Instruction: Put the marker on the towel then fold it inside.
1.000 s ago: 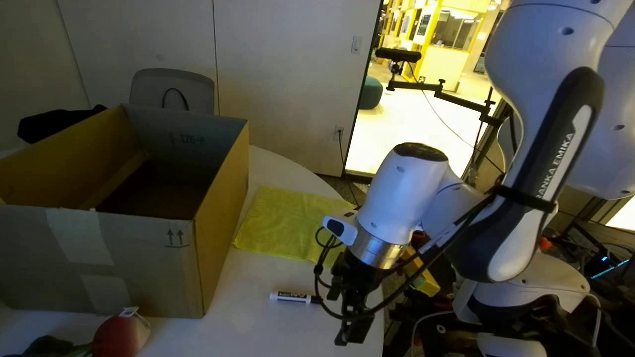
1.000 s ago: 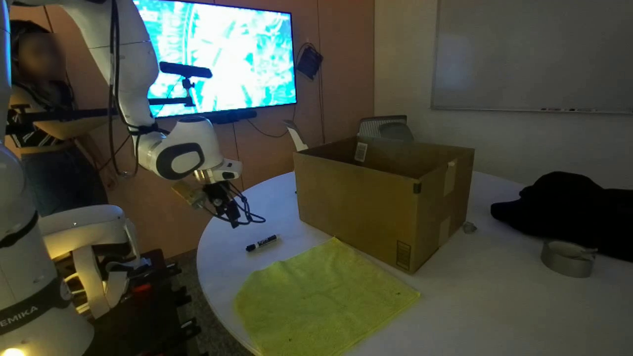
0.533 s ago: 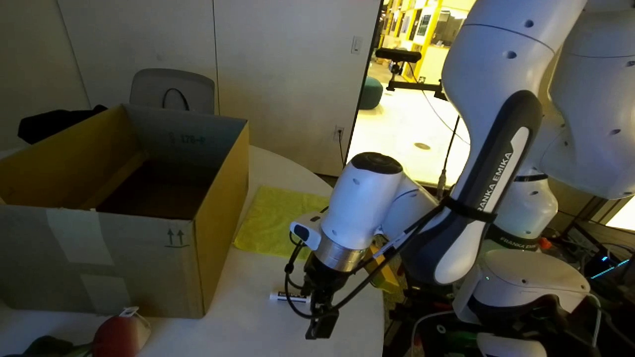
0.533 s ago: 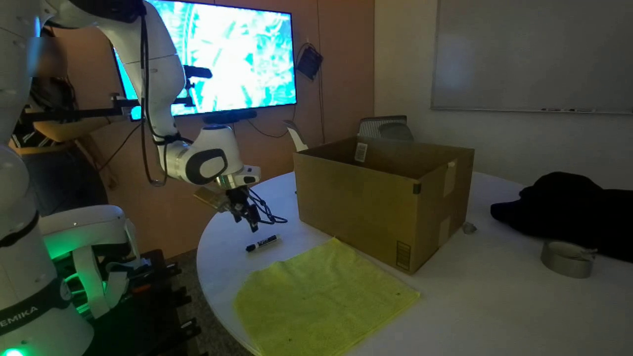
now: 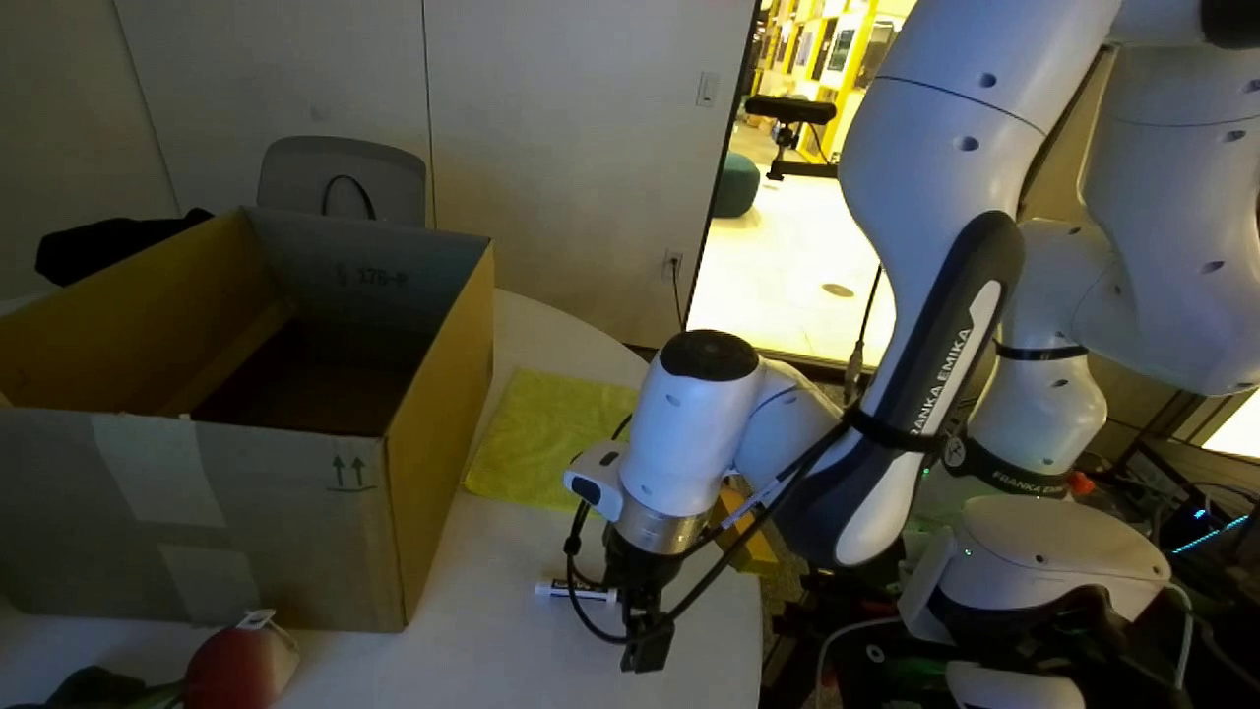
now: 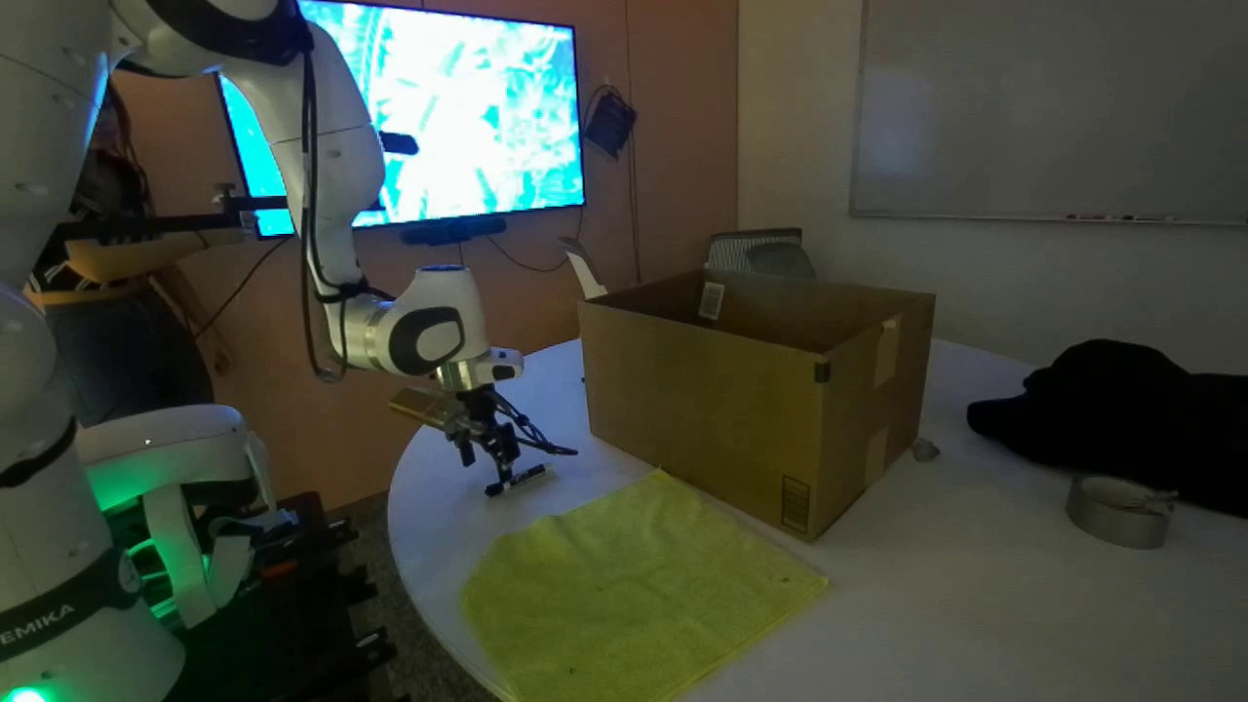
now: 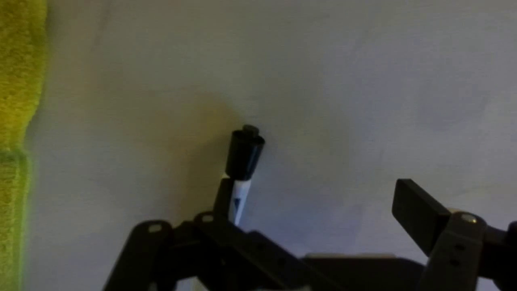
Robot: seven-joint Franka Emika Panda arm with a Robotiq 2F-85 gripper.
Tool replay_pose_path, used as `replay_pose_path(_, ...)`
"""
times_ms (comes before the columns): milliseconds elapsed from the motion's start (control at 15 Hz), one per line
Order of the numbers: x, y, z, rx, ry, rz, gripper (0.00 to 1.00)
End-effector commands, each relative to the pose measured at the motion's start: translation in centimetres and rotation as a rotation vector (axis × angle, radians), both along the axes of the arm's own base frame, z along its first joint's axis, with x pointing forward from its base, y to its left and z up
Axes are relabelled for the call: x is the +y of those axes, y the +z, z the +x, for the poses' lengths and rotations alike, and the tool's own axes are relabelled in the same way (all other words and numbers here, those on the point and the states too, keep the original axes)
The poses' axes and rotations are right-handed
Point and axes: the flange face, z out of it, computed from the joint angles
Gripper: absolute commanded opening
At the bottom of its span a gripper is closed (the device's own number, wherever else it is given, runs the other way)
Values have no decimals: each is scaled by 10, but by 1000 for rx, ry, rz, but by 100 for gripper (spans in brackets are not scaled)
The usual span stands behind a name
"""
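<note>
The marker, white with a black cap, lies on the table; its cap (image 7: pixel 244 155) shows in the wrist view, with most of its barrel hidden behind the left-hand finger. The marker also shows in both exterior views (image 5: pixel 556 589) (image 6: pixel 526 477), partly covered by the gripper. My gripper (image 7: pixel 315 192) (image 6: pixel 486 466) is open and empty, low over the marker. The marker is by one finger, not midway between the two; I cannot tell whether they touch. The yellow-green towel (image 6: pixel 634 595) lies flat beside the marker, apart from it. Its edge (image 7: pixel 16 81) shows in the wrist view.
A large open cardboard box (image 6: pixel 702 409) stands on the round white table (image 6: pixel 975 624) close to the towel. A grey tape roll (image 6: pixel 1118 510) and a black cloth (image 6: pixel 1111 419) lie beyond it. A red object (image 5: pixel 231 670) lies by the box.
The arm has moved over the table toward the box's side and then down, bringing the gripper to the marker. The marker, towel and box have not moved.
</note>
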Motion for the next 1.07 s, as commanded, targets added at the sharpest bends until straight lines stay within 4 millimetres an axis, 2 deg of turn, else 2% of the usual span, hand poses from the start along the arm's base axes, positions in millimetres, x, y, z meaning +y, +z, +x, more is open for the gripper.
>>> replay_pose_path(0, -8, -6, 10, 14, 25, -33, 100)
replay_pose_path(467, -17, -14, 27, 16, -3, -44, 98)
replay_pose_path(667, -18, -24, 34, 12, -23, -46, 84)
replay_pose_path(733, -18, -28, 35, 16, -34, -43, 65)
replay_pose_path(867, -19, -28, 36, 18, -41, -50, 59)
replay_pose_path(1000, -24, -20, 37, 8, -51, -57, 45)
